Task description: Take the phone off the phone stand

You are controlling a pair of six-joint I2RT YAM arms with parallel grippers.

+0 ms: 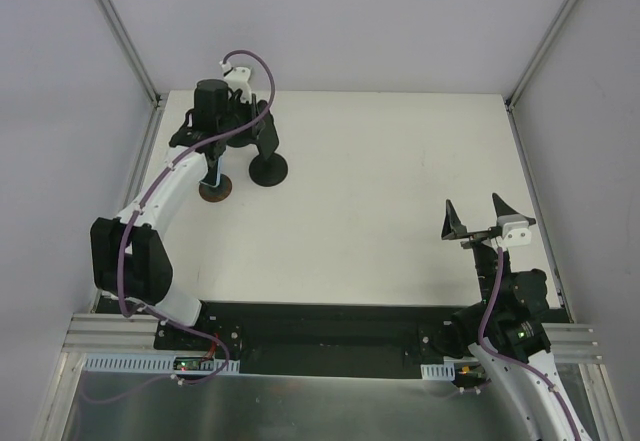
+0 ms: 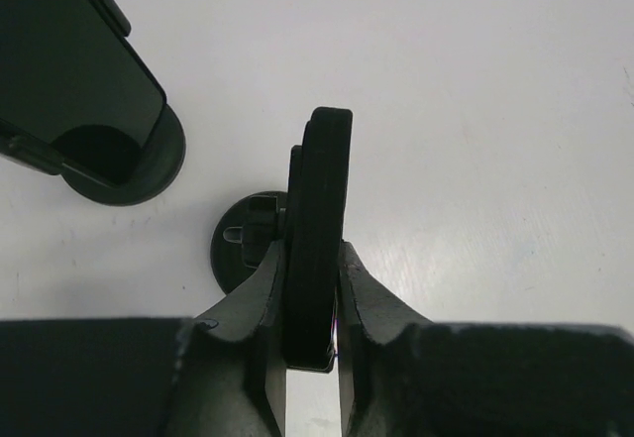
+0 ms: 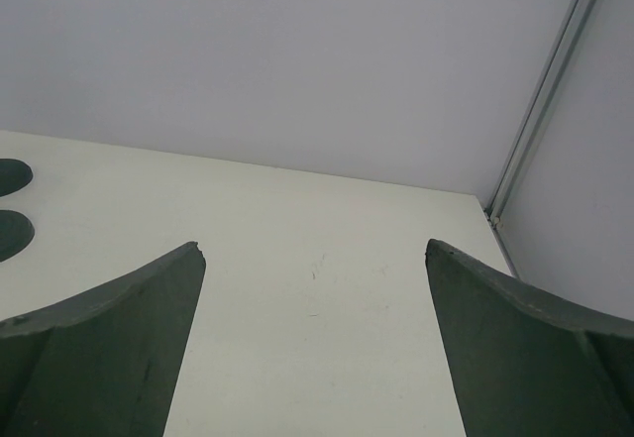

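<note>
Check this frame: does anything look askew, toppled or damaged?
Nothing stands out. The black-based stand and the brown-based stand both sit flat; the left gripper pinches a dark slab edge-on; the right gripper hangs open.

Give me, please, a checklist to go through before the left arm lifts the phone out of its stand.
1. Left gripper closed around the phone: ok.
2. Fingers free of the stand and its back plate: cannot tell, they hide the contact.
3. Stand's base flat on the table: ok, as far as visible.
4. Second stand with its second phone apart from the gripped one: ok.
5. Right gripper open and far away: ok.
</note>
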